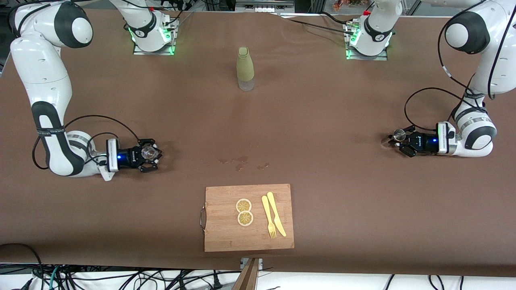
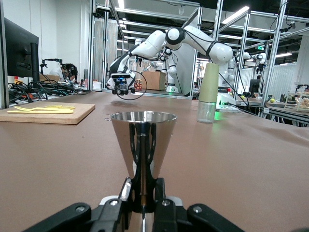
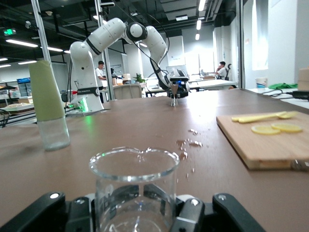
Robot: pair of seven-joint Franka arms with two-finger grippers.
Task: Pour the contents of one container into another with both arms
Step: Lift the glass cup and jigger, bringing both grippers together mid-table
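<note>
A clear glass beaker (image 1: 149, 152) stands low at the table, toward the right arm's end, and my right gripper (image 1: 151, 154) is shut on it from the side. The right wrist view shows the beaker (image 3: 133, 181) filling the space between the fingers of that gripper (image 3: 135, 210). At the left arm's end, my left gripper (image 1: 397, 141) is shut on a small metal cone-shaped measuring cup (image 1: 399, 134). In the left wrist view the cup (image 2: 143, 133) stands upright, and the left gripper (image 2: 143, 195) is closed on its narrow waist.
A bottle with a green sleeve (image 1: 245, 68) stands mid-table near the bases. A wooden cutting board (image 1: 225, 237) with two lemon slices (image 1: 244, 212), a yellow knife and a fork (image 1: 273, 219) lies near the front edge. Wet spots (image 1: 241, 162) mark the cloth just above it.
</note>
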